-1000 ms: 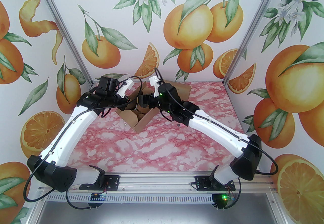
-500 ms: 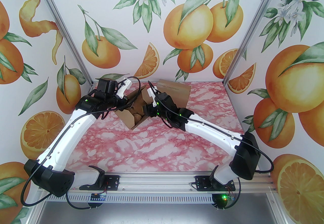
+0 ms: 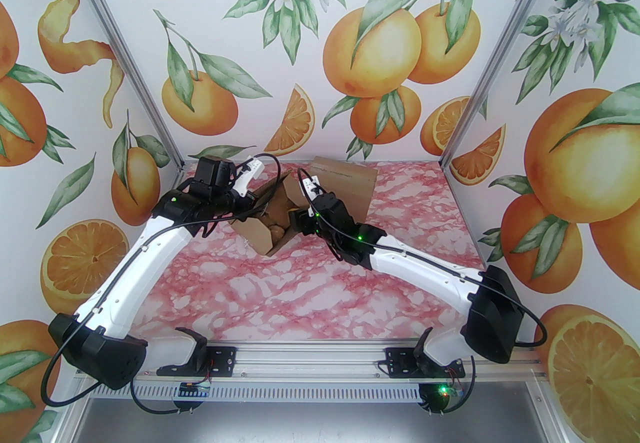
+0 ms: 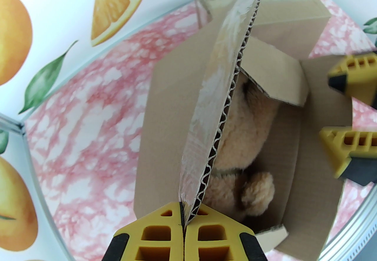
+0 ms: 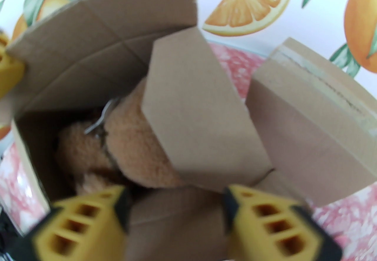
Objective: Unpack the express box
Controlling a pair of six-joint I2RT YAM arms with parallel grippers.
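Cardboard flap (image 4: 218,97) of the express box (image 4: 312,165) is pinched aside by the left gripper (image 4: 184,218) — opening stage; next, the wide-open right gripper (image 5: 175,198) probably lowers onto the plush toy (image 5: 138,148) and closes.

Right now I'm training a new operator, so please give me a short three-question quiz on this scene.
1. True or false: the left claw is shut on the taped corrugated flap of the open brown cardboard box.
2. What lies inside that box? A) a tan plush toy B) a glass bottle C) a blue book
3. Fill in: the right claw, at the box, is ___.
Key: 1 true; 2 A; 3 open.
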